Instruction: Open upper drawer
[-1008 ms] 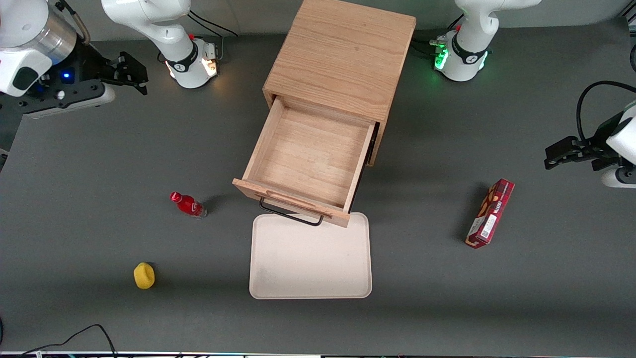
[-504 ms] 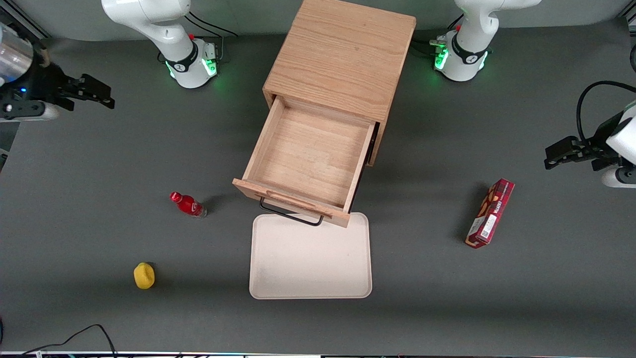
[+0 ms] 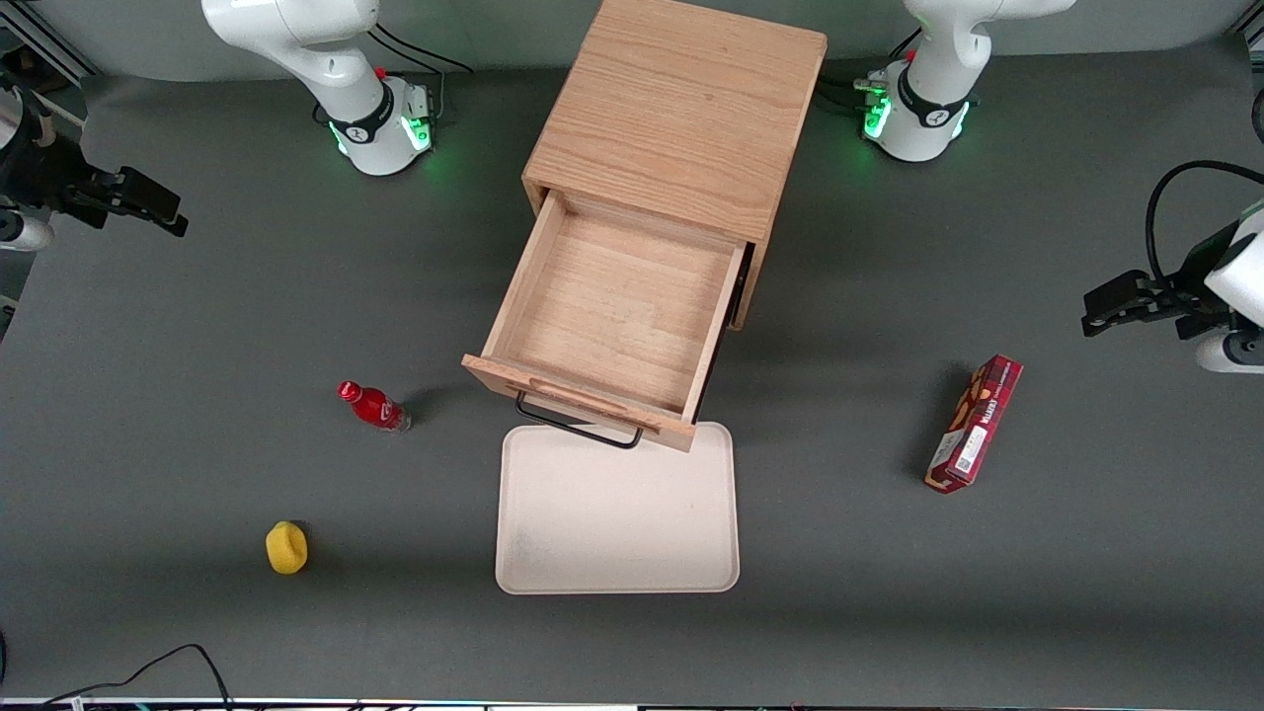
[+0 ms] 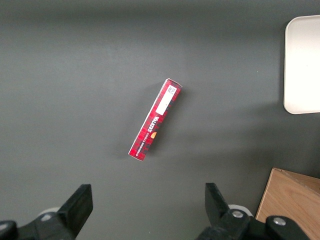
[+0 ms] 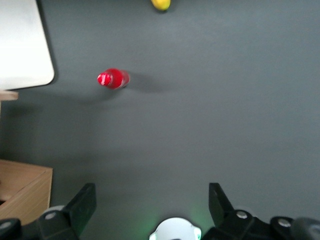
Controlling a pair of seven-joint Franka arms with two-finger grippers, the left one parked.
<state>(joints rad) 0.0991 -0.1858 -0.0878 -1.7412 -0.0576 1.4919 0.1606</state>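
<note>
The upper drawer [image 3: 612, 306] of the light oak cabinet [image 3: 681, 109] stands pulled far out, and its wooden inside is bare. Its black wire handle [image 3: 578, 427] hangs over the rim of the white tray. My right gripper [image 3: 158, 209] hovers far off toward the working arm's end of the table, well apart from the drawer. It is open, with nothing between its fingers [image 5: 85, 200], and only grey table shows under the gripper [image 5: 152, 197]. A corner of the cabinet [image 5: 25, 195] shows in the right wrist view.
A white tray [image 3: 617, 509] lies in front of the drawer. A red bottle [image 3: 373, 407] and a yellow object [image 3: 286, 548] lie toward the working arm's end. A red box [image 3: 973, 425] lies toward the parked arm's end.
My right gripper has drawn back toward the working arm's end of the table, farther from the cabinet. The drawer has stayed open and still.
</note>
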